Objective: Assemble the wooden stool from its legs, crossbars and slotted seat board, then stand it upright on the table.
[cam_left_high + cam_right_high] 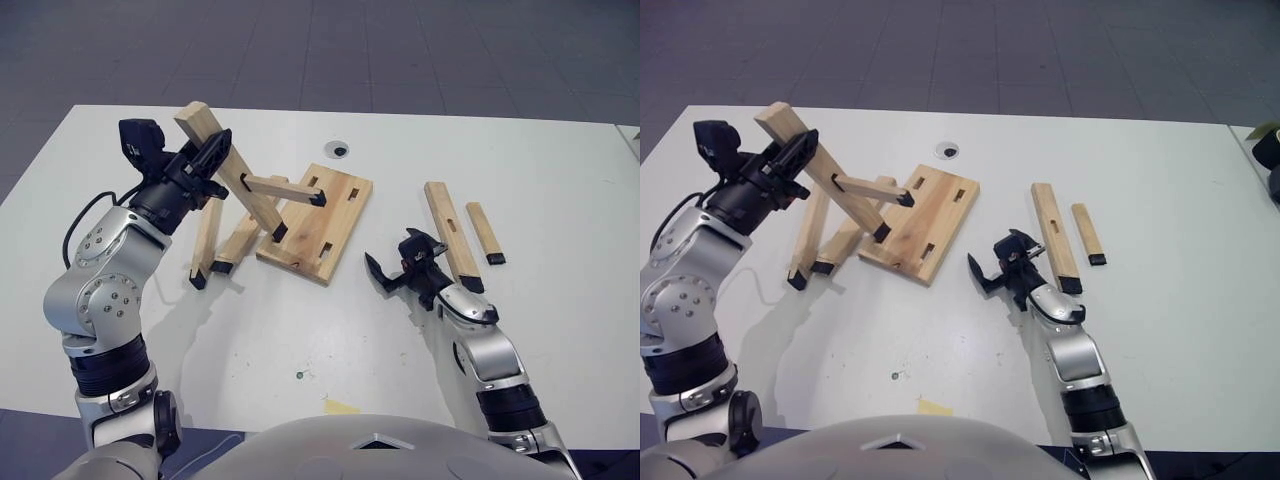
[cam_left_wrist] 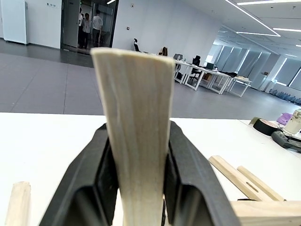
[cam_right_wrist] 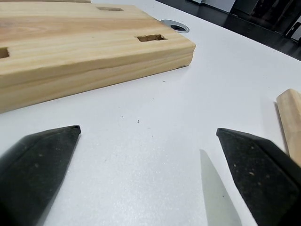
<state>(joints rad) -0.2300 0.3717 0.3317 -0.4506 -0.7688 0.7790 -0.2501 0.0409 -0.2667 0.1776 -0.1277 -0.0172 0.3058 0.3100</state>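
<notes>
Left arm [image 1: 100,270] raised, jaws clamped; right arm [image 1: 490,355] low, jaws spread.

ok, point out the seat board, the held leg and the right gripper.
seat board [image 1: 335,212], left eye view, bare middle of its top face.
leg [image 1: 262,208], left eye view, lower half of the shaft.
right gripper [image 3: 148,133], right wrist view, midway between its open fingertips.

1. My right gripper [image 3: 148,133]: two black fingers [image 3: 37,165], spread wide with nothing between them, over the white table [image 3: 141,188].
2. Slotted seat board [image 3: 84,42]: pale wood, flat on the table ahead of my fingertips, not touching them.
3. Round cable port [image 3: 175,26]: set in the table past the board's corner.
4. Wooden bar [image 3: 290,122]: one end showing, flat on the table near one of my fingers.
</notes>
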